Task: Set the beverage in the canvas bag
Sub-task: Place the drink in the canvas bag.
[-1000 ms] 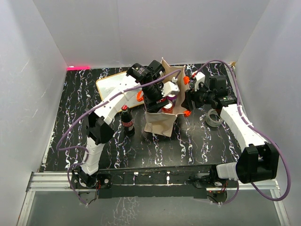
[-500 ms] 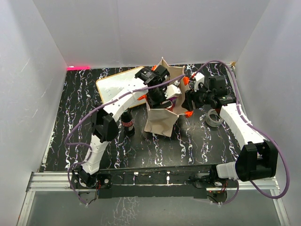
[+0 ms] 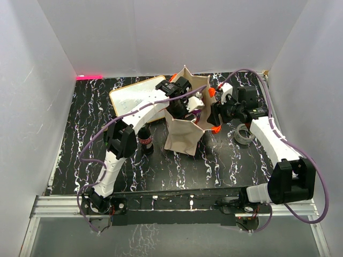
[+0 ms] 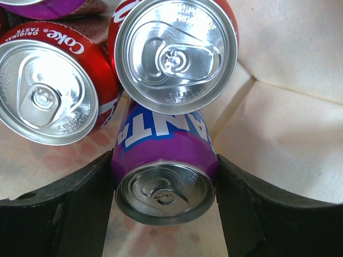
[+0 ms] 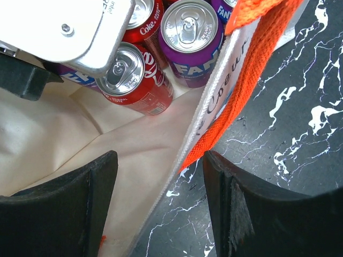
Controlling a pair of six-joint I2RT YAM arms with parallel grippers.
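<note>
the purple fanta can [image 4: 163,199] is inside the canvas bag [image 3: 182,140], pinched on both sides by the left gripper [image 4: 165,163]. two red cans lie past it: the near coke can [image 4: 174,51] touching it, the far coke can [image 4: 48,83] alongside. a second purple can [image 4: 37,6] is cut off at the frame edge. the right gripper [image 5: 159,158] is spread, straddling the bag's rim. on the table [image 3: 225,166] are one cola bottle [image 3: 146,142], partly hidden by the left arm, one white board [image 3: 131,99] and one tape roll [image 3: 244,134].
</note>
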